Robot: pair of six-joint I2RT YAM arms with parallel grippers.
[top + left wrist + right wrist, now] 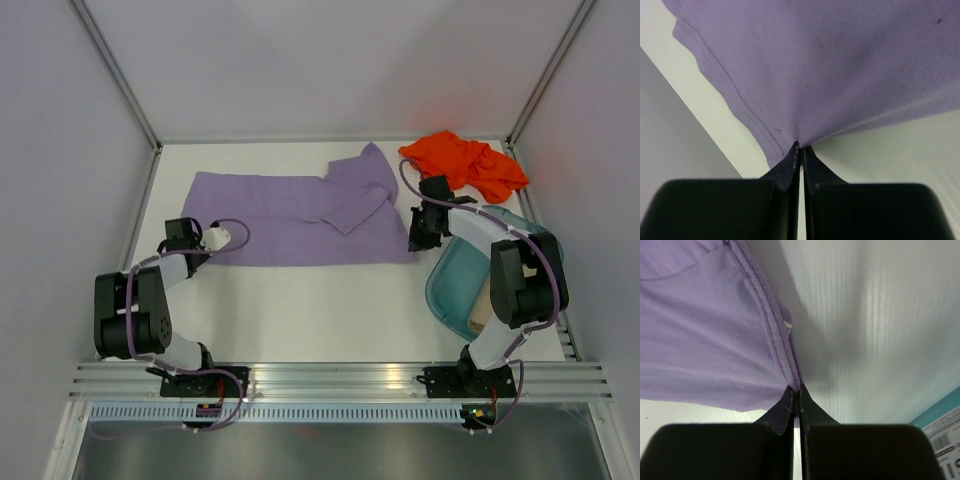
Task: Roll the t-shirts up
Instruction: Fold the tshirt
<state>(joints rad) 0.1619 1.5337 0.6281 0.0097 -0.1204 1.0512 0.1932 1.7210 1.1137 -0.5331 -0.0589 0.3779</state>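
A lavender purple t-shirt [290, 215] lies spread flat across the middle of the white table, one sleeve folded over at its upper right. My left gripper [203, 245] is shut on the shirt's near left hem corner [790, 135]. At the shirt's near right corner [785, 367] my right gripper [417, 240] is shut on the stitched hem. The cloth pulls up slightly into both pairs of fingertips. An orange-red t-shirt [465, 162] lies crumpled at the back right corner. A tan cloth [482, 310] shows inside the tub; little of it is visible.
A translucent teal plastic tub [445, 285] stands at the right edge under my right arm, with a labelled item [945, 440] at its rim. White enclosure walls close in the table on three sides. An aluminium rail [340, 380] runs along the near edge.
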